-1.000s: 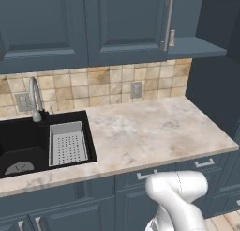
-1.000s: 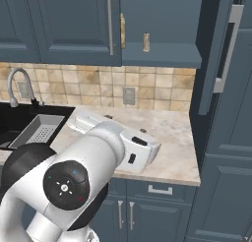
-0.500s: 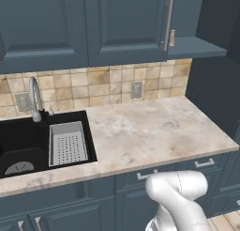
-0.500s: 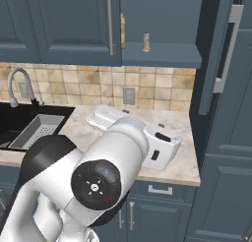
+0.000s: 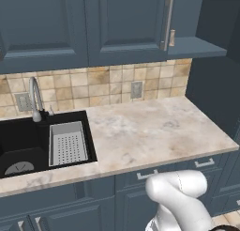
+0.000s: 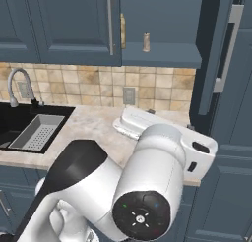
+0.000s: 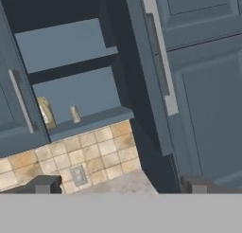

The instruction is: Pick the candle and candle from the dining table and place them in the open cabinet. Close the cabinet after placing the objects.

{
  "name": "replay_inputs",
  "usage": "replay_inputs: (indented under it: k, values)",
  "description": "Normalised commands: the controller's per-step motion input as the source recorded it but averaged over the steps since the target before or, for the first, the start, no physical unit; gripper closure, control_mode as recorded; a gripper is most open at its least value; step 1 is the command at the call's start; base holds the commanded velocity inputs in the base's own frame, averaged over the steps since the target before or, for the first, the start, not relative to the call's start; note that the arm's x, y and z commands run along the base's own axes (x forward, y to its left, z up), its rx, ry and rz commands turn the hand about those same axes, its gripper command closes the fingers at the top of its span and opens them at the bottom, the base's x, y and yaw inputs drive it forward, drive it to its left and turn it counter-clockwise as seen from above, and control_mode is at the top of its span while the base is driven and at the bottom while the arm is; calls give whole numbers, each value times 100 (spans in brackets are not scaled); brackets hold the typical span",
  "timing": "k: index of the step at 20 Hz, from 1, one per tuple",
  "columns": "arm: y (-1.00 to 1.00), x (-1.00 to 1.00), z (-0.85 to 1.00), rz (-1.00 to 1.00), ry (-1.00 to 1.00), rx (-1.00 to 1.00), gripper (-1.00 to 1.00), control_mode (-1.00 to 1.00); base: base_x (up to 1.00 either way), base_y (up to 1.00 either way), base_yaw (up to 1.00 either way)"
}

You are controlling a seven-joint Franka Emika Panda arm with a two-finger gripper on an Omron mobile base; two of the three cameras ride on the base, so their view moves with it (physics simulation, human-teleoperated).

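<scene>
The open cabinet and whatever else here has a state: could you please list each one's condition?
open cabinet: door swung open.
stubby candle: upright on bottom shelf.
wider yellow candle: upright beside it, apart.
claw: open, holding nothing.
neighbouring cabinet doors: shut.
faucet: no water visible.

I count two small candles on the open dark blue wall cabinet's [image 7: 71,97] lower shelf: one stubby beige pillar candle [image 7: 46,112] and one wider yellow candle [image 7: 75,114], standing near each other. I make out two blue shelves inside. One cabinet door [image 7: 149,80] stands swung open, carrying one long silver bar handle [image 7: 158,54]. Below I see one black sink [image 5: 28,148], one curved silver faucet [image 5: 34,99], one grey perforated drain tray [image 5: 68,142], and two wall outlets [image 5: 136,89] on the tiled backsplash.
</scene>
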Motion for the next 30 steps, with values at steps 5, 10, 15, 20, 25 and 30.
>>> replay_inputs:
  k: [5,10,15,20,25,30]
  values:
    - [-5,0,-2,10,-3,0,-100,-100,0,0,0]
    - [0,0,-3,19,0,0,-100,-100,0,0,0]
    - [0,0,0,23,-2,0,-100,-100,0,0,0]
    - [0,0,-5,23,-6,0,-100,-100,0,0,0]
    - [0,-1,-4,25,-14,0,-100,-100,0,0,0]
    - [0,0,-14,27,-18,0,-100,-100,0,0,0]
